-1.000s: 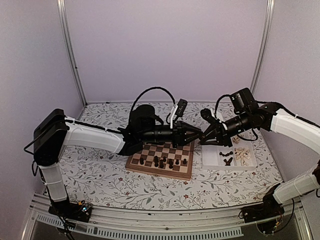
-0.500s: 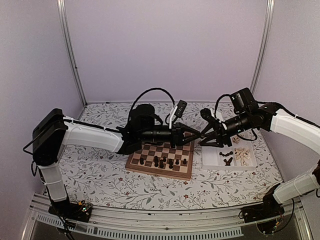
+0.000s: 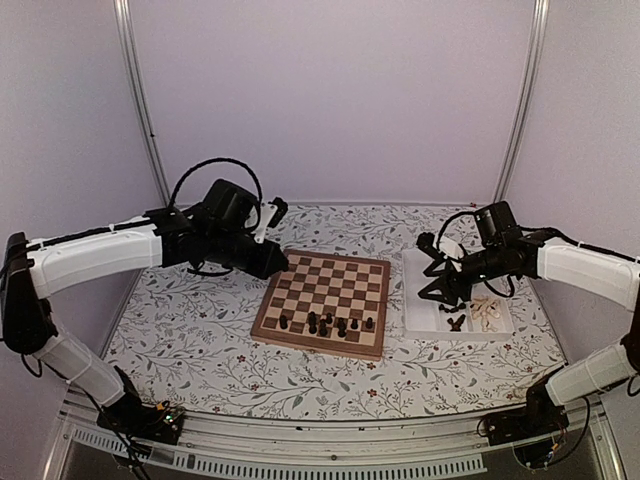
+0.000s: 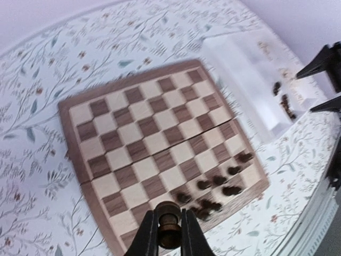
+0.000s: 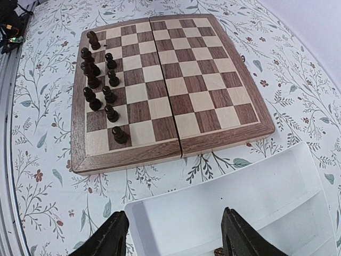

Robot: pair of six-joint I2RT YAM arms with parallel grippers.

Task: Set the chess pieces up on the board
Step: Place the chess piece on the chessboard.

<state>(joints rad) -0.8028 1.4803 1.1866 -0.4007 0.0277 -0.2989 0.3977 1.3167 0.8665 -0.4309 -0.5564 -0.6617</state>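
The board (image 3: 340, 282) lies mid-table, and several dark chess pieces (image 3: 326, 323) stand along its near rows. My left gripper (image 3: 284, 264) hovers by the board's far left corner. The left wrist view shows that gripper (image 4: 169, 216) shut on one dark chess piece (image 4: 169, 228), high above the board (image 4: 149, 133). My right gripper (image 3: 436, 287) is open and empty above the white tray (image 3: 422, 312). In the right wrist view its jaws (image 5: 173, 237) stand wide apart over the tray (image 5: 240, 202), with the board (image 5: 186, 80) and its dark pieces (image 5: 101, 88) beyond.
The tray's right compartments hold a few dark pieces (image 3: 455, 316) and a pile of cream pieces (image 3: 486, 311). A floral cloth (image 3: 200, 340) covers the table. Plain walls and metal posts close in the back and sides.
The grippers met over the board's right edge. The left one shut on the dark piece and the right one opened. The left arm has swung back left; the right has drawn back over the tray.
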